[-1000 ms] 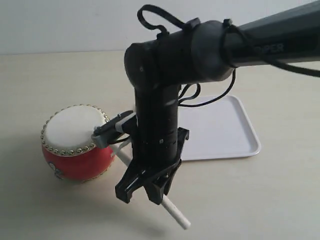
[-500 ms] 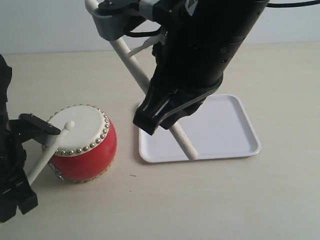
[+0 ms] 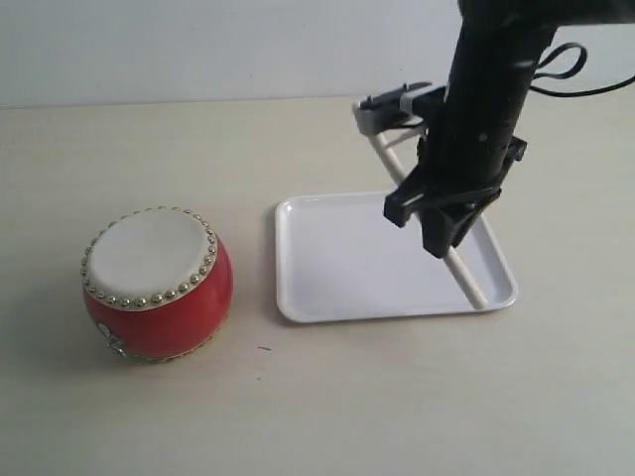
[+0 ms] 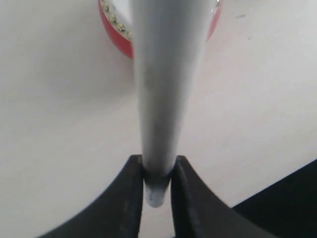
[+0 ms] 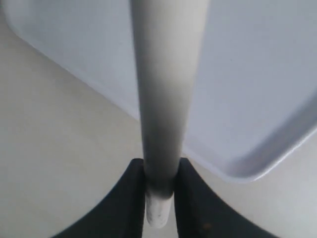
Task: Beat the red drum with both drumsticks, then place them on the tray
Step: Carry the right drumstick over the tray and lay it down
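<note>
Since the left gripper [image 4: 157,168] withdrew, right gripper [image 3: 442,230] holds drumstick [image 3: 466,279] over tray [image 3: 332,296].

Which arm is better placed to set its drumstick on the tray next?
Right. The right claw holds a drumstick angled down over the edge of the tray; the left claw grips the other drumstick near the red drum, with no tray in its view.

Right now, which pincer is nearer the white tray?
Right. The right pincer hangs over the white tray, at its right side; the left pincer is near the red drum.
</note>
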Action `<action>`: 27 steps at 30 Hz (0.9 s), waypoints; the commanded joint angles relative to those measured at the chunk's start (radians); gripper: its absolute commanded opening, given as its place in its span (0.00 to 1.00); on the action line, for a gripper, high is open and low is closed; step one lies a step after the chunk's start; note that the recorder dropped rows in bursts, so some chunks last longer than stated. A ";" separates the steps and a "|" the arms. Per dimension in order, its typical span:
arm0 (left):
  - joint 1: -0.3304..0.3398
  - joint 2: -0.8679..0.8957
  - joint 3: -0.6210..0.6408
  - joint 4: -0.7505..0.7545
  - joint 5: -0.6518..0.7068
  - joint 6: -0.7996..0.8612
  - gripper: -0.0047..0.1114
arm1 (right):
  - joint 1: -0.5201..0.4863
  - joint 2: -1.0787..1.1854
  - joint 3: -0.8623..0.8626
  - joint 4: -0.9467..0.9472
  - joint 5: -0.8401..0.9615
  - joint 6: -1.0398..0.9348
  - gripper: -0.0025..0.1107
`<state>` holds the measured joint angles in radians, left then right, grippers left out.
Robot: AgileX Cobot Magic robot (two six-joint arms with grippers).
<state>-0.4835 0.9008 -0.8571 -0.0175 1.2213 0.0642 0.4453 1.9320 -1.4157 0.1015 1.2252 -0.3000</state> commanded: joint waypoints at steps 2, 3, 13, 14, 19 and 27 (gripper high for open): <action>-0.005 -0.135 -0.005 -0.004 0.000 -0.031 0.04 | -0.004 0.075 -0.112 -0.235 -0.004 -0.202 0.02; -0.005 -0.150 -0.005 -0.004 0.000 -0.043 0.04 | -0.004 0.080 -0.134 -0.274 -0.004 -0.249 0.02; -0.005 -0.215 -0.005 -0.008 0.000 -0.075 0.04 | -0.004 0.138 -0.160 -0.241 -0.081 -0.466 0.02; -0.005 -0.215 -0.005 -0.008 0.000 -0.075 0.04 | -0.004 0.146 -0.160 -0.238 -0.076 -0.466 0.02; -0.005 -0.215 -0.005 -0.005 0.000 -0.072 0.04 | -0.004 0.175 -0.160 -0.238 -0.076 -0.476 0.02; -0.005 -0.215 -0.005 -0.003 0.000 -0.072 0.04 | -0.004 0.180 -0.160 -0.180 -0.099 -0.440 0.02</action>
<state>-0.4835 0.6948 -0.8571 -0.0175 1.2274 0.0000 0.4438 2.1123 -1.5709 -0.1117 1.1323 -0.7657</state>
